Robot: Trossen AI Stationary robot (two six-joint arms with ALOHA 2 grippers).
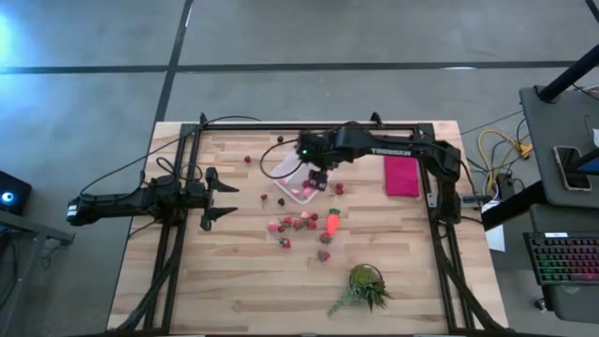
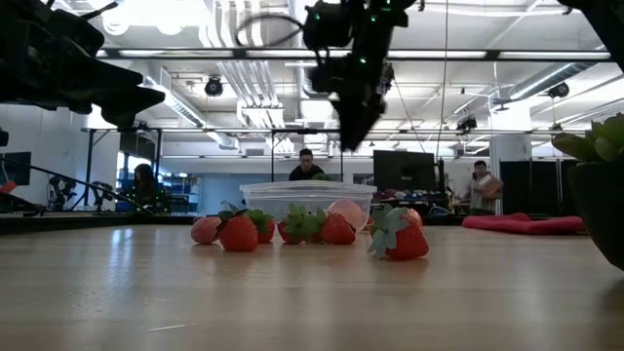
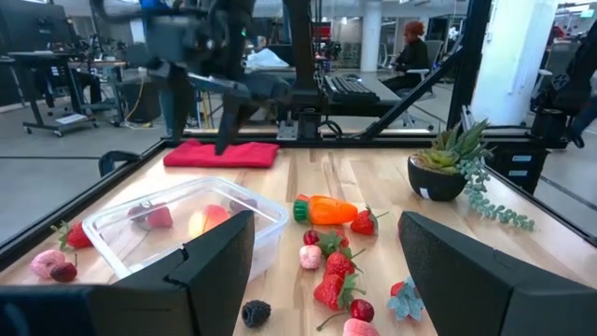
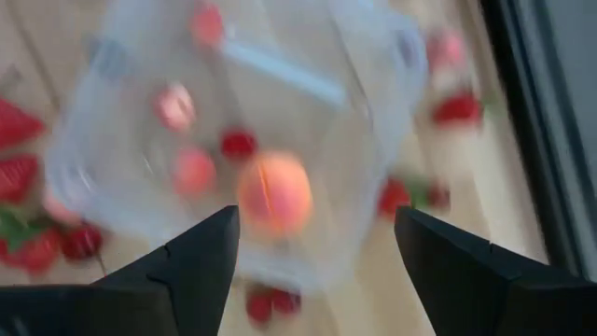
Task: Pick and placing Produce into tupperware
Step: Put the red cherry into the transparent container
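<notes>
The clear tupperware [image 1: 288, 178] stands mid-table with several pink and red produce pieces and a peach-coloured one [image 4: 273, 193] lying inside it. My right gripper [image 1: 318, 178] hangs open above its right side, fingers pointing down and nothing between them [image 4: 317, 257]. More produce lies loose on the wood: strawberries [image 1: 290, 225], an orange carrot [image 1: 332, 223] and a few berries beside the tupperware [image 1: 339, 188]. My left gripper [image 1: 220, 201] waits open and level at the table's left, well short of the tupperware [image 3: 187, 229].
A magenta cloth [image 1: 401, 175] lies flat at the right. A potted green spiky plant [image 1: 365, 285] stands near the front edge. The black frame rails [image 1: 435, 201] run along the table's sides. People sit in the room beyond the table.
</notes>
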